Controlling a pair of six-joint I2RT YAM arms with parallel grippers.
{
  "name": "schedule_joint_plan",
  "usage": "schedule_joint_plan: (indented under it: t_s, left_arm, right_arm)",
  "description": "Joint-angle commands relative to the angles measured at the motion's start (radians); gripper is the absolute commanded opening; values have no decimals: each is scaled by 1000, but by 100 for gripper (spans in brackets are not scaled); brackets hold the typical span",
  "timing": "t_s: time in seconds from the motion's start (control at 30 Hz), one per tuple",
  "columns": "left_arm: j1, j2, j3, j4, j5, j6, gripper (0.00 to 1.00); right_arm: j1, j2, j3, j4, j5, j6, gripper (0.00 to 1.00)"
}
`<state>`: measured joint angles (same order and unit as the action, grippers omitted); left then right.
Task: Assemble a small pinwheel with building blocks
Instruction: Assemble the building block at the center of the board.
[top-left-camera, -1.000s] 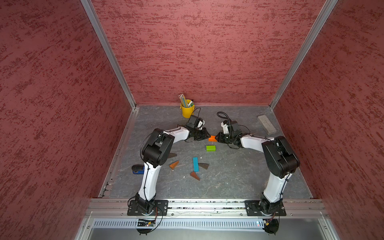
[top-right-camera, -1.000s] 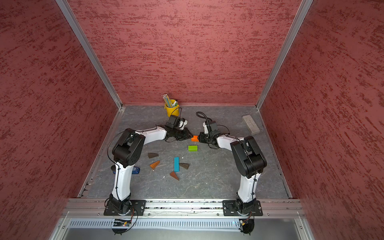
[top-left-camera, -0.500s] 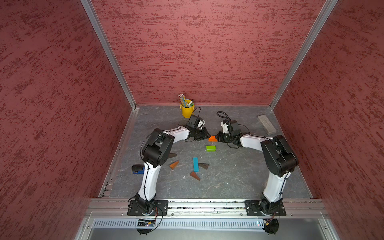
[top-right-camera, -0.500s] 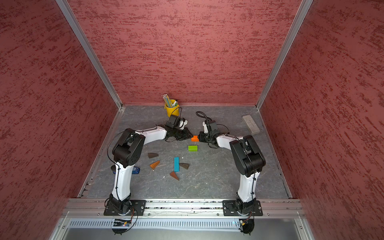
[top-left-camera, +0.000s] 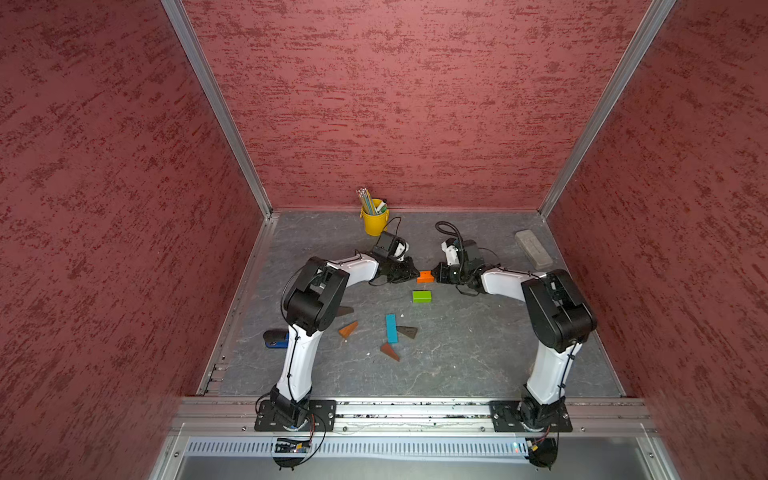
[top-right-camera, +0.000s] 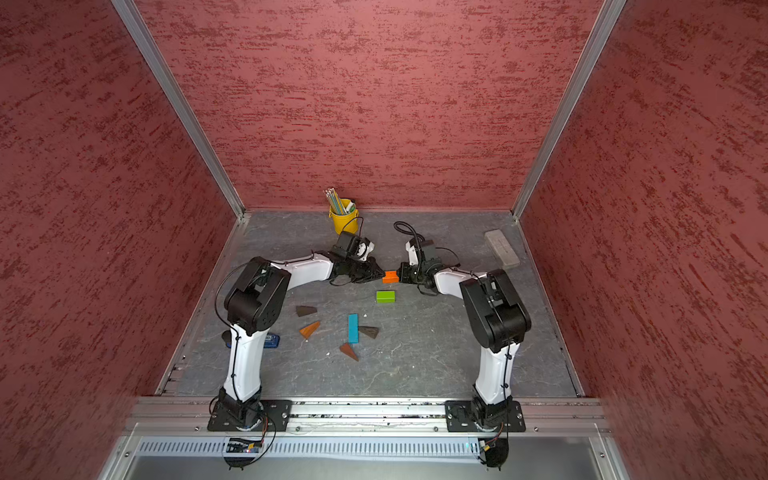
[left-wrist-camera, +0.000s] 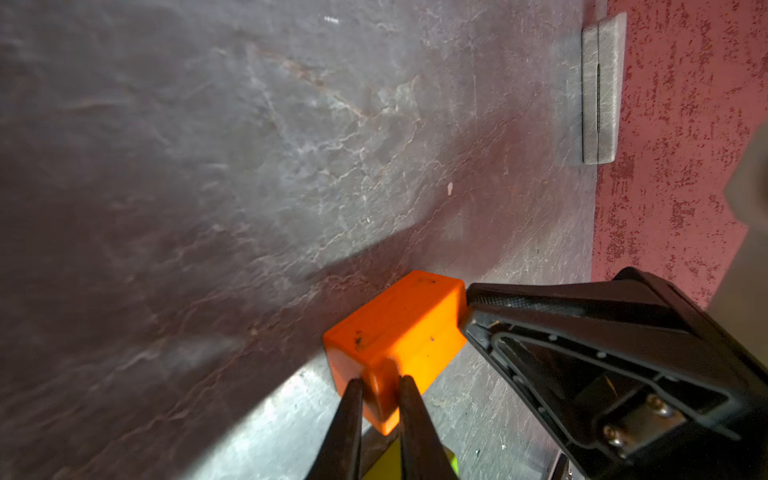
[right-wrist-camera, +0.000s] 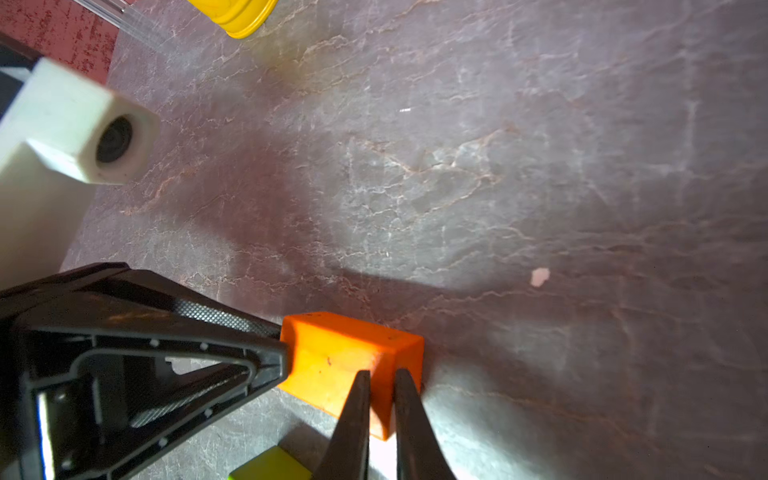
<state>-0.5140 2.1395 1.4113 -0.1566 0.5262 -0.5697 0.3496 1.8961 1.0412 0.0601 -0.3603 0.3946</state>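
Observation:
An orange block (top-left-camera: 424, 276) (top-right-camera: 390, 276) lies on the grey floor between my two grippers. My left gripper (top-left-camera: 416, 274) (left-wrist-camera: 380, 384) is closing, its tips against one end of the block (left-wrist-camera: 399, 328). From the opposite side my right gripper (top-left-camera: 434, 276) (right-wrist-camera: 382, 374) is shut and touches the other end (right-wrist-camera: 345, 353). Nearer the front lie a green block (top-left-camera: 422, 296) (top-right-camera: 385, 296), a blue bar (top-left-camera: 391, 328), two dark wedges (top-right-camera: 306, 311) (top-left-camera: 407, 331) and two reddish wedges (top-left-camera: 348, 329) (top-left-camera: 390, 351), one dark wedge touching the bar.
A yellow cup of pencils (top-left-camera: 375, 222) stands at the back wall behind my left gripper. A grey eraser-like block (top-left-camera: 533, 248) lies at the back right. A blue stapler (top-left-camera: 276, 338) sits by the left arm's base. Red walls enclose three sides.
Both grippers have closed their jaws further at the orange block's ends. The arms and the blocks have hardly shifted.

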Motion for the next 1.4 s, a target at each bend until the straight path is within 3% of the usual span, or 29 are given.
schedule_joint_plan:
  t_s: [0.0,0.3,1.37]
  left_arm:
    - [-11,-9,-27,7,14,1,18]
    - [-12,-43,-59,3,9,-4,12]
    - [-27,-116,-128,-23,1,14,14]
  right_arm:
    - [19,37,20,-28,-54,-28,14]
    - [55,53,22,-45,-74,-44,15]
    - [120,-75,-108,-128,-79,22,19]
